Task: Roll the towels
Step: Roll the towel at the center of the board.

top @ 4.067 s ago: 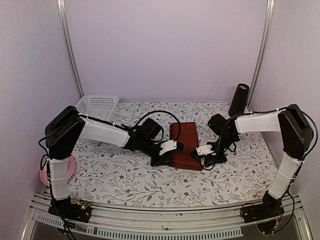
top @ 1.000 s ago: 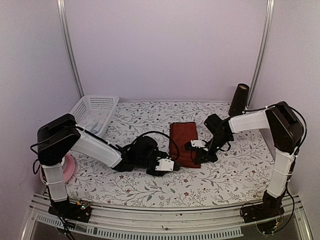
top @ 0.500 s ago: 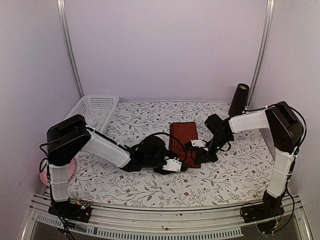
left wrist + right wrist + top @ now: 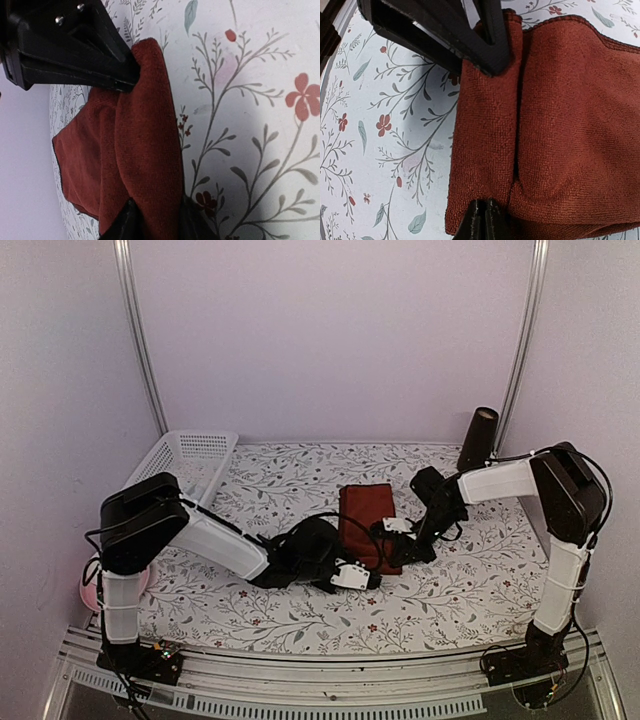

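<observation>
Both ends of the towel [image 4: 365, 515] roll are being held: left gripper [image 4: 159, 225] clasping it, right gripper [image 4: 482, 220] clamped tight. Be turning them together, keeping your roll even.

The towel [image 4: 366, 512] is a plain dark red-maroon with no pattern, its hem the same colour, while the table [image 4: 480, 575] is white, printed all over with grey-green leafy sprigs and small red flowers. The left arm [image 4: 215, 535] and right arm [image 4: 500, 480] are white with black joints, and the 2 tools, left tool [image 4: 362, 573] and right tool [image 4: 392, 536], are black with a white patch each. The basket [image 4: 200, 436] is white, the cylinder [image 4: 478, 440] near-black, the disc [image 4: 88, 592] pink, the walls [image 4: 330, 340] pale lilac.
</observation>
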`<state>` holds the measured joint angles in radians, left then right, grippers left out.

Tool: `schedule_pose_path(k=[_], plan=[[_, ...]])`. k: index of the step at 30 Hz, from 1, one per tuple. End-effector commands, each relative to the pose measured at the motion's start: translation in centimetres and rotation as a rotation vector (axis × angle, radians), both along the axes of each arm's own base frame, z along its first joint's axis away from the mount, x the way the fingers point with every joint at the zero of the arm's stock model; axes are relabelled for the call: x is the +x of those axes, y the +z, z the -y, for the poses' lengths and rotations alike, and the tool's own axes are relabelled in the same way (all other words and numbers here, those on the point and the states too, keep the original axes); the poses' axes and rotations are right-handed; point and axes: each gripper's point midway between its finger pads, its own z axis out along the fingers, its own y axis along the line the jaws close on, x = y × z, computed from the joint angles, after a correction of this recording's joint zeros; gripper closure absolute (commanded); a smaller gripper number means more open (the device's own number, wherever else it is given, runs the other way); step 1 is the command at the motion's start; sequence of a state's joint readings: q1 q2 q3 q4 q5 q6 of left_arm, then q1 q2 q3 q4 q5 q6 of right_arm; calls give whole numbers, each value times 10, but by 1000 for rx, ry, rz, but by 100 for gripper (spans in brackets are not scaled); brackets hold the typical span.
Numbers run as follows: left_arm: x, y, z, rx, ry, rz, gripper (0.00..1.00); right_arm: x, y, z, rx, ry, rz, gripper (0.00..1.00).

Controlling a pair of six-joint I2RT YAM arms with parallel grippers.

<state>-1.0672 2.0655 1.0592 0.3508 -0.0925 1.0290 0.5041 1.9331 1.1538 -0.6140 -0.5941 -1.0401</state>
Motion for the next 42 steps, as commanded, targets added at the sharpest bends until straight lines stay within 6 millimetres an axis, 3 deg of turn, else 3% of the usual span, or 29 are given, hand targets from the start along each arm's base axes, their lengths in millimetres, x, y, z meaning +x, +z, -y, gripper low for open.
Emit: schedule_pose_path(k=[1,7,12,15,26,31,35,42], plan=[[-26,-44,-17,146,-32,-93,74,15,-14,17,-78,-35,32,96],[-30,-55,-19,177,-11,-163,89,27,11,19,-32,-49,91,91],[-28,-53,-14,159,26,-209,100,27,18,19,-19,-42,105,84],[-26,-48,-9,133,52,-238,100,24,24,21,-10,-28,128,82],[-32,-11,3,-27,79,-548,100,0,60,32,102,96,478,48],[-35,4,9,-71,67,-754,100,-15,64,22,130,149,586,45],[-31,9,7,-102,75,-921,100,-26,54,9,113,188,634,44],[-31,8,7,-120,64,-1038,100,-24,37,-1,82,147,690,48]])
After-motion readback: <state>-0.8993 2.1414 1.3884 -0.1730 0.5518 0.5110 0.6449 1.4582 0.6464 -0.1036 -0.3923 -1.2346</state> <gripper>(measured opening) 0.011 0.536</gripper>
